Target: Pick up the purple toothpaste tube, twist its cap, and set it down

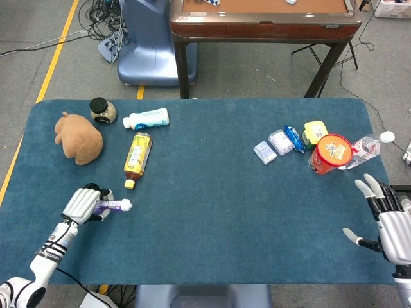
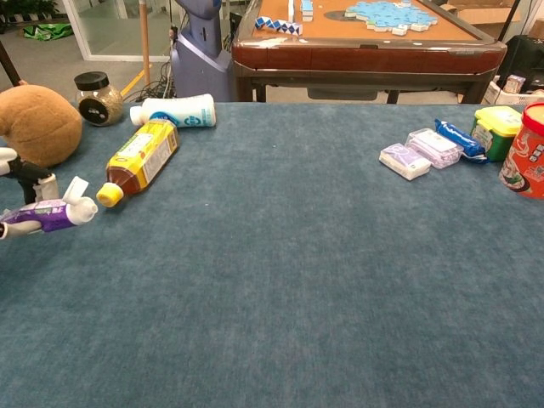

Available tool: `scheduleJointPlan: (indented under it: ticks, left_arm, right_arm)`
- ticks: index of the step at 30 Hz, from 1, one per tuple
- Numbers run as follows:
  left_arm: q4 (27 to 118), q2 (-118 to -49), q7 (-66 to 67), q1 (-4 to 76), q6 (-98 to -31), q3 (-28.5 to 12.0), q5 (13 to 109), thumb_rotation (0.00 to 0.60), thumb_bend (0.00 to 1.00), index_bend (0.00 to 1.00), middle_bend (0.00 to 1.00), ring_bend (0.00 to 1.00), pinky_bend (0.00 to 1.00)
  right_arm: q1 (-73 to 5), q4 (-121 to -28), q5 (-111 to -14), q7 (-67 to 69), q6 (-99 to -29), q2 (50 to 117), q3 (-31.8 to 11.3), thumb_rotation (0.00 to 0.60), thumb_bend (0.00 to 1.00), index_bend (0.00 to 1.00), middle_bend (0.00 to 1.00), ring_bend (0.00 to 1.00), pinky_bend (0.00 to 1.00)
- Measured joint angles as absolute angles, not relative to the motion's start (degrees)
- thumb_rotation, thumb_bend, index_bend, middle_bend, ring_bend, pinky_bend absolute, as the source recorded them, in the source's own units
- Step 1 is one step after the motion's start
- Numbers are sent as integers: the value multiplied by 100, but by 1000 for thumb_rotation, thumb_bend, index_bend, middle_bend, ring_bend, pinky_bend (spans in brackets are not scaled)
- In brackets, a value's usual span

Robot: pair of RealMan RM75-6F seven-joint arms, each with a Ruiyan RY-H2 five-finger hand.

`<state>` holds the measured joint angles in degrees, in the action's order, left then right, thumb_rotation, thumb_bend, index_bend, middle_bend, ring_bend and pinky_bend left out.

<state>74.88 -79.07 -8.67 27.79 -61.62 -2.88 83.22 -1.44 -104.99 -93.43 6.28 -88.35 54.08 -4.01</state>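
While left hand (image 1: 82, 203) grips it, purple toothpaste tube (image 2: 44, 216) shows white cap (image 2: 82, 209).

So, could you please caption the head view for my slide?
Left hand grips the purple toothpaste tube; right hand open.

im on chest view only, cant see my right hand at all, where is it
Observer: The right hand is at the table's near right corner, fingers spread, holding nothing.
Operator: is it anywhere near the red tub
Observer: No, the red tub stands farther back, well apart from it.
Operator: and the left hand, i only get fingertips
Observer: The left hand grips the purple toothpaste tube by its body; the white cap sticks out toward the table's middle.
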Motion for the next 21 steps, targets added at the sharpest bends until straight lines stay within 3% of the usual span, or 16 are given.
scheduleJointPlan:
  ticks: [3,7,11,21]
  left_arm:
    - [7843,-7710,-969,2846,-6191,-341,8394,600,523,587,723,523,242]
    - [8415,-7424,-968,2974,-6116,-423,8413,600,529,588,741,537,246]
    - [8986,-7173,-865,3148,-5922,-545,8323,600,544,596,745,539,251]
    - [10027,-6807,-560,3616,-5481,-884,8007,600,549,604,745,534,253]
  right_arm:
    - [-366,-10742,-9592,463,-8725,5295,-472,600,140,102,81,0,0]
    - [-772,-11101,-9927,216,-8389,5163,-579,600,187,162,91,0,0]
    - [-1205,-11425,-10115,27,-7907,5086,-681,590,212,166,92,0,0]
    - [-2374,-12062,-10026,-711,-6532,5427,-1017,486,227,166,92,0,0]
